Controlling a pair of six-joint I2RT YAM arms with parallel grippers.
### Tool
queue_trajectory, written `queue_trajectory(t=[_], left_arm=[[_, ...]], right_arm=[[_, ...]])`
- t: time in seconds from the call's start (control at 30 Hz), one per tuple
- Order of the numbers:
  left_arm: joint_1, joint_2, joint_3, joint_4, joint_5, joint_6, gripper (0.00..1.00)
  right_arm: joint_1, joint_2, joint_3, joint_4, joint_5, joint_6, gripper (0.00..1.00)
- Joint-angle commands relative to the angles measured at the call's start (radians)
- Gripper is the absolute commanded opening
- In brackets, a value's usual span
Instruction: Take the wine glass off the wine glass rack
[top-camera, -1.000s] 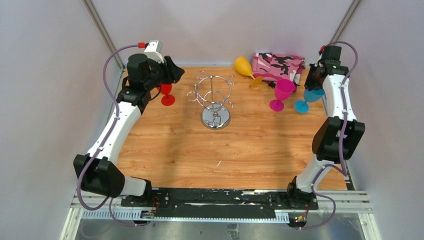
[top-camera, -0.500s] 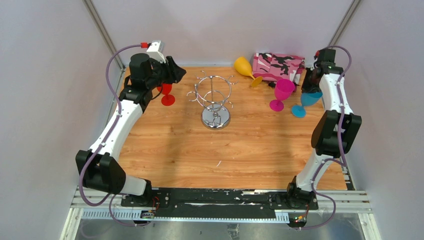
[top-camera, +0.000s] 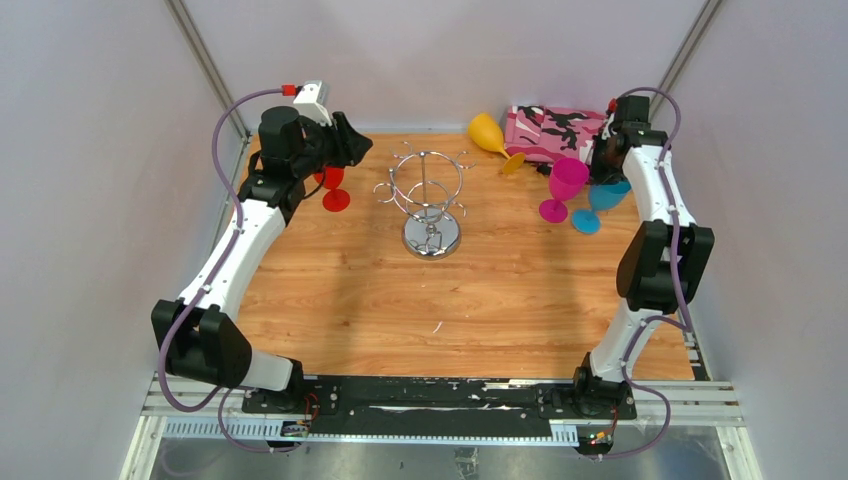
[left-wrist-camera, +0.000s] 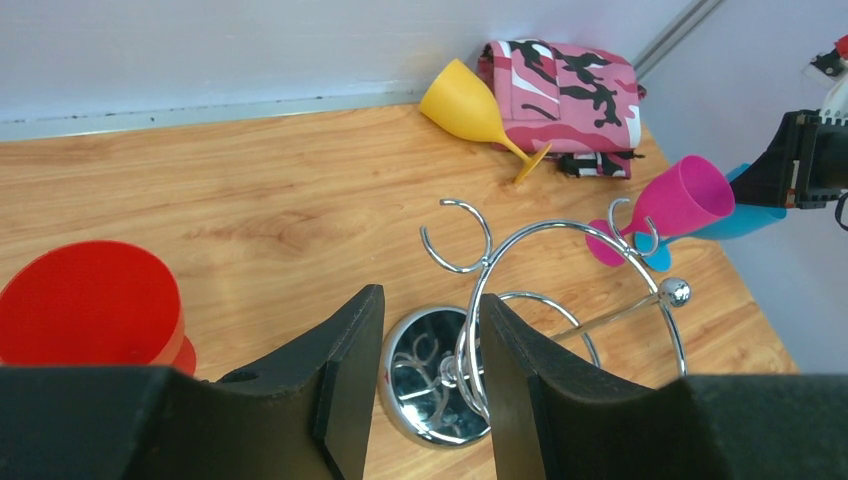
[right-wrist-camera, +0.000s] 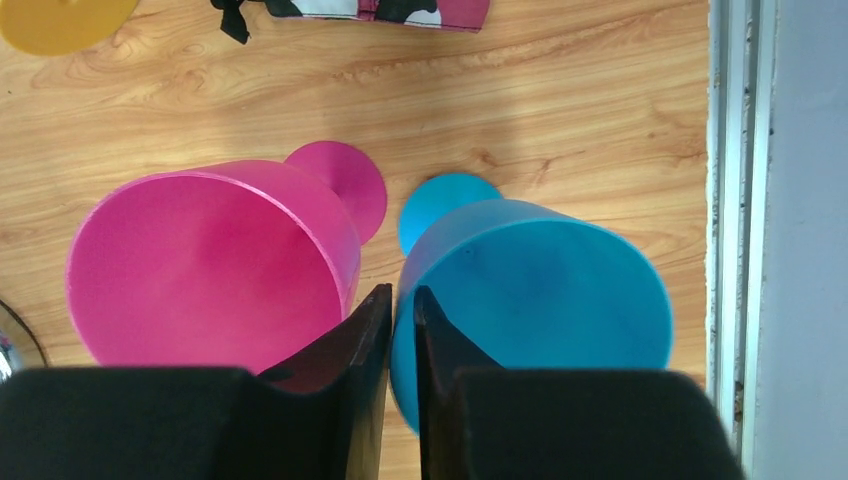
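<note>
The table carries the rack at its far middle. The rack stands upright and every hook on its ring is bare. No glass hangs there, so the lift-off looks done and what is left is the setting down.

Four glasses are in sight:
- The blue glass is at the far right, well apart from the rack.
- The pink glass stands just beside it, on the rack's side.
- A yellow glass lies on its side near the camouflage cloth.
- A red glass stands to the left of the rack.

The coming move turns on the blue glass. Its long axis is tilted. The foot is low and toward the table's middle, seemingly on the wood, and the bowl leans up toward the right wall.

The right claw is directly above the blue glass and opening at the near-left wall of its bowl, one finger inside and one outside. The outer finger is almost against the pink bowl, so any tipping upright should go away from that neighbour.

The left claw is spread apart and holds nothing. It hovers between the red glass and the rack, far from the blue glass, so the right arm is the one to finish.
</note>
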Motion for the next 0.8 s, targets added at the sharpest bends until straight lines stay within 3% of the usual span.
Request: queue_trajectory(t=[0.0,0.23,0.57,0.77], left_arm=[[-0.004,-0.008,-0.004,0.005,-0.007,0.013,0.45],[-0.004,-0.009,-0.005,-0.006,-0.015,0.024,0.45],[-0.004,-0.005,-0.002,-0.005,-0.013,0.020,0.45],[-0.004,0.004,0.004,0.007,-0.001,0.012,0.45]], right_arm=[[0.018,-0.005,-0.013,-0.026,0.027,-0.017,0.22],[0.021,-0.015,-0.013,-0.031,0.065,-0.015,0.40],[0.045,-0.084,0.030,-0.029,0.045,-0.004,0.43],[0.089,-0.164,0.078,-0.021,0.111,-0.004,0.45]])
